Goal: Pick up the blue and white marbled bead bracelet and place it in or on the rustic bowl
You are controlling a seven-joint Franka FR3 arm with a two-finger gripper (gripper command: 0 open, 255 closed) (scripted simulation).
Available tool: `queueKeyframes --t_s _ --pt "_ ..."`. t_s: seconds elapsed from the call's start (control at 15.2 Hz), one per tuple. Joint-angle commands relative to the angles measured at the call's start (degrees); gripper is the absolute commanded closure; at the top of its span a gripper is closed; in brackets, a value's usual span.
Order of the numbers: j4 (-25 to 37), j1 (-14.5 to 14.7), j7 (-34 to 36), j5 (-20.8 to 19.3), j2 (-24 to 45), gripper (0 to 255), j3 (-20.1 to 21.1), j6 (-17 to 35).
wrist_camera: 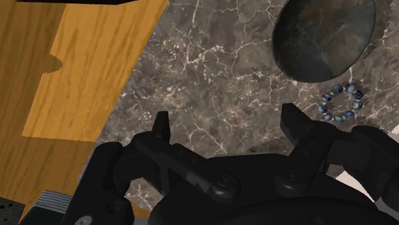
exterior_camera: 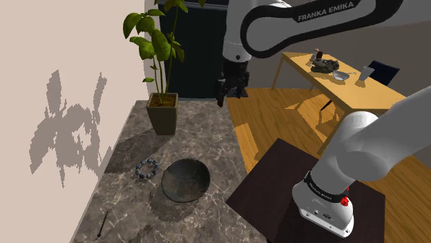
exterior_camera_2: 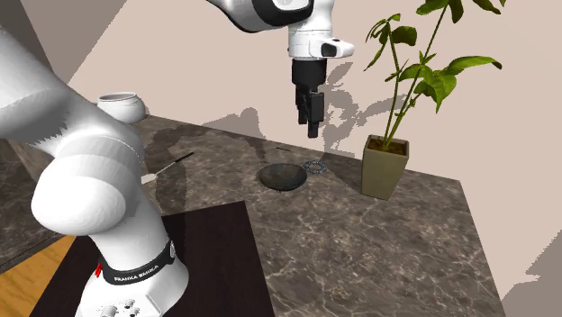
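I'm seeing a counter (exterior_camera: 207,138) of dark brown stone, white-veined and smooth; the bowl (exterior_camera: 186,180) looks dull and mottled, near-black; bracelet (wrist_camera: 343,104) beads shine, marbled blue and white; floor (wrist_camera: 89,77) is warm wood grain; gripper (wrist_camera: 226,118) matt black, arm (exterior_camera: 373,155) glossy white

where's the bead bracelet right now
In the shoulder view the bracelet lies flat on the marble counter, just left of the dark bowl and nearer the camera than the potted plant.
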Motion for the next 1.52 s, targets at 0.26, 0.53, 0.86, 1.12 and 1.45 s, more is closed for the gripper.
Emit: queueKeyframes --t_s 0.26,0.53,0.86,1.12,1.45 --pt "3.2 1.2 4.6 0.2 11.9 0 3.5 8.0" --pt "6.7 1.9 7.9 -0.7 20.3 0 5.4 12.3" --pt "12.8 3.3 12.4 -3.1 31.1 0 7.1 16.3" --pt "18.9 5.0 15.8 -5.5 39.9 0 7.5 18.3" --pt "28.1 7.9 19.3 -8.1 51.0 0 7.2 19.3"
